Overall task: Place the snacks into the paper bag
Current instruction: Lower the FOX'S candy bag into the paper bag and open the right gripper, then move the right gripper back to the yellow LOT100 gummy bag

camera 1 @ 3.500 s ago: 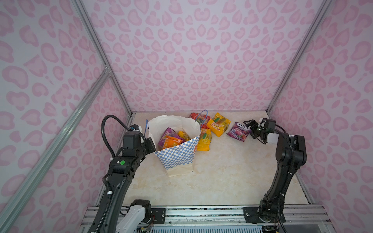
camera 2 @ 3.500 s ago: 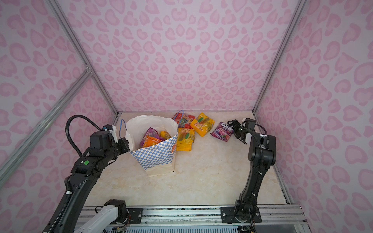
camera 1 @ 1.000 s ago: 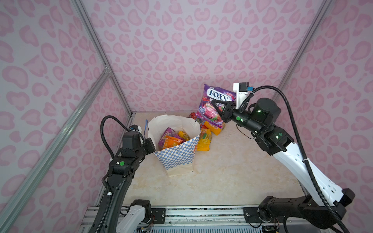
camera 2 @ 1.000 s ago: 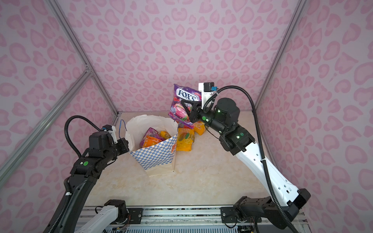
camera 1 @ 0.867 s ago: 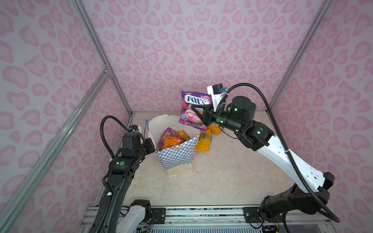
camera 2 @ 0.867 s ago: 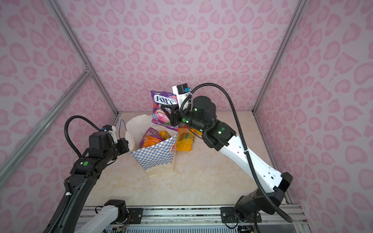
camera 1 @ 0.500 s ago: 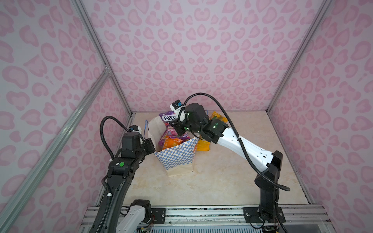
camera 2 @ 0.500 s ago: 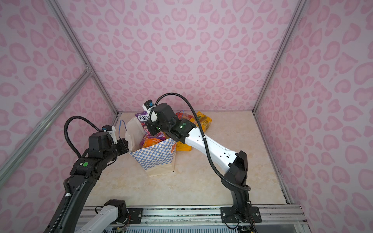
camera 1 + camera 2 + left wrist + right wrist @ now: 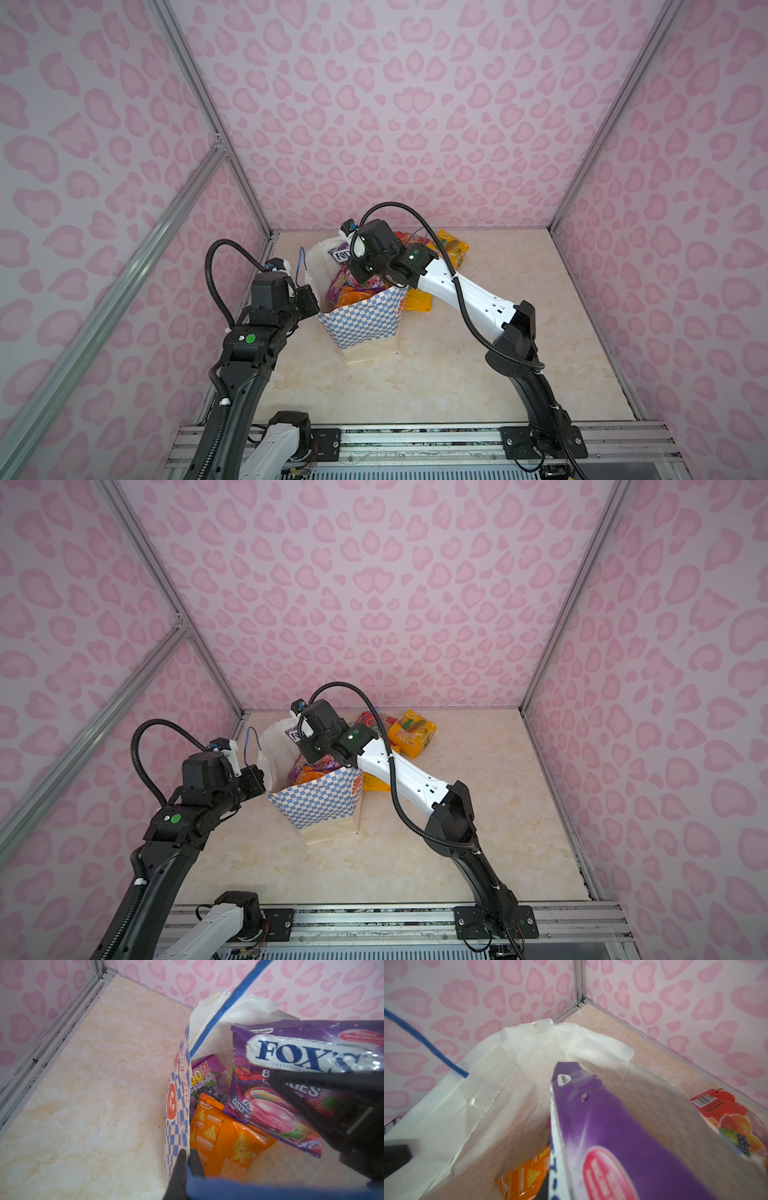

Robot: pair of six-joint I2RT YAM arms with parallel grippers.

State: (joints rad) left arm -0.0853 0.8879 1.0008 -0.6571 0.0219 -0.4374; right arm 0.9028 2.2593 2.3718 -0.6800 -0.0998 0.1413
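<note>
Both busy, left pincer [image 9: 187,1152] pinching paper bag [image 9: 176,1093] rim; right pincer [image 9: 278,1082] clamping FOX'S packet [image 9: 268,1111], one finger hidden

Bright even light, faint shadows; wrist-view foregrounds blurred.

Blue-checked bag [image 9: 361,320], purple packet [image 9: 301,1053], apparently yellow packet [image 9: 455,249]

My purple packet [image 9: 612,1126] sits in the mouth of the bag [image 9: 488,1084], above an orange packet [image 9: 527,1176] inside; a red packet [image 9: 716,1105] lies outside, beside its wall
</note>
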